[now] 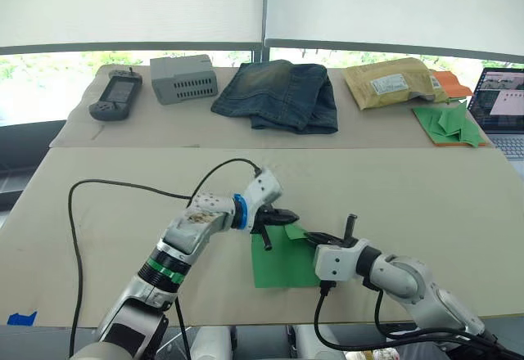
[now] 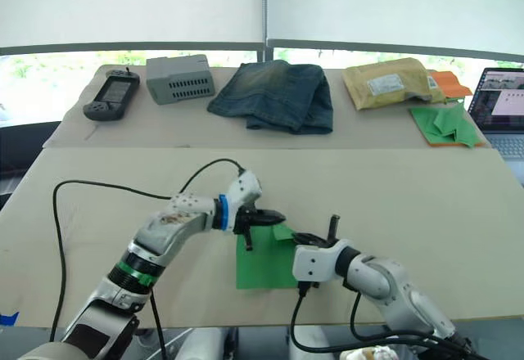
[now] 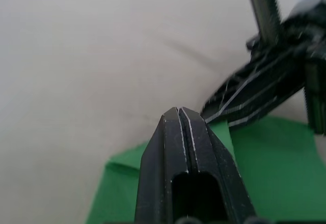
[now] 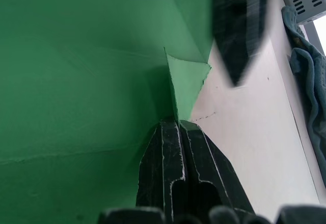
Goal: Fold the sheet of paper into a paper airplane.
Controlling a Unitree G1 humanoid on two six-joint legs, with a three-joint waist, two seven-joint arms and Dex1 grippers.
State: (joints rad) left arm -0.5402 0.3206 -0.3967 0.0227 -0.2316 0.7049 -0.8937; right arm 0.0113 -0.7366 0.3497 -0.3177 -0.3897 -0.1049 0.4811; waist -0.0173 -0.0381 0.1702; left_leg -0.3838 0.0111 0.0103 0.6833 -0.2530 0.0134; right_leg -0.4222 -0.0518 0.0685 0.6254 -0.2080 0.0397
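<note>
On the near table, the sheet of paper [image 1: 282, 266] is thin and floppy; the right gripper [image 1: 318, 236] pinches its far corner, best held there.

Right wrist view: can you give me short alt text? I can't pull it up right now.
The right gripper, its black jaws pressed together, pinches a small folded corner flap of the green sheet of paper lying on the tan table. The left gripper's dark fingers hang just beyond the flap.
</note>
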